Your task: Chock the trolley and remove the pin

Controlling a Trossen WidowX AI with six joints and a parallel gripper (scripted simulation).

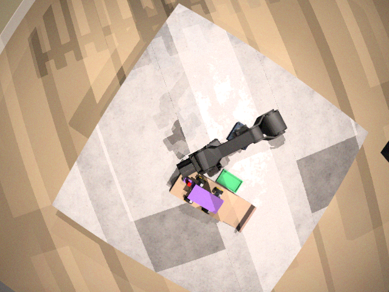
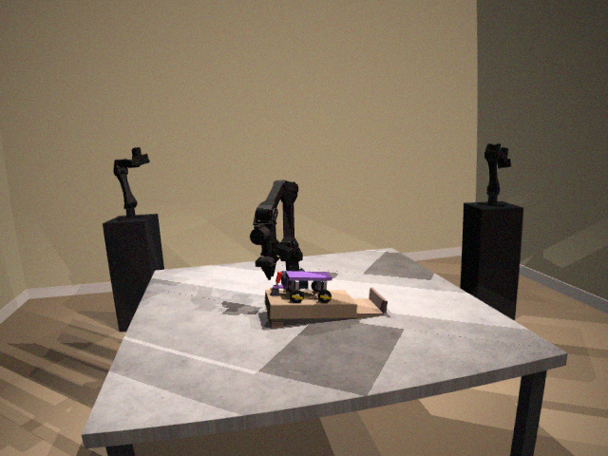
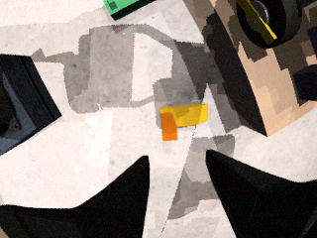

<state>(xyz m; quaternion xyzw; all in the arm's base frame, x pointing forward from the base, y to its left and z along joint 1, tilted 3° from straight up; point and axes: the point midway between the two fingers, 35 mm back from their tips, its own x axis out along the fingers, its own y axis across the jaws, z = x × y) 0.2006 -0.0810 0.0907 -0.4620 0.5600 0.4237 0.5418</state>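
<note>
The yellow chock (image 3: 192, 115) with its orange handle lies on the table beside the ramp (image 1: 237, 205) (image 2: 313, 312) (image 3: 269, 106), just ahead of the fingertips in the wrist view; the arm hides it from above. My gripper (image 3: 177, 159) (image 2: 268, 277) is partly open, empty, and above the table near the ramp's uphill end. The purple trolley (image 1: 205, 198) (image 2: 309, 275) stands on the ramp. The red-headed stop pin (image 1: 189, 184) (image 2: 278, 277) is upright at its uphill end. The green tray (image 1: 229, 180) (image 3: 130, 5) sits beside the ramp.
The ramp's low end has a raised end board (image 1: 247, 218) (image 2: 378, 300). The arm's dark base (image 1: 237, 129) (image 3: 42, 99) stands on the table beyond the tray. Two other arms stand on black pedestals (image 2: 132, 270) (image 2: 490, 255) behind the table.
</note>
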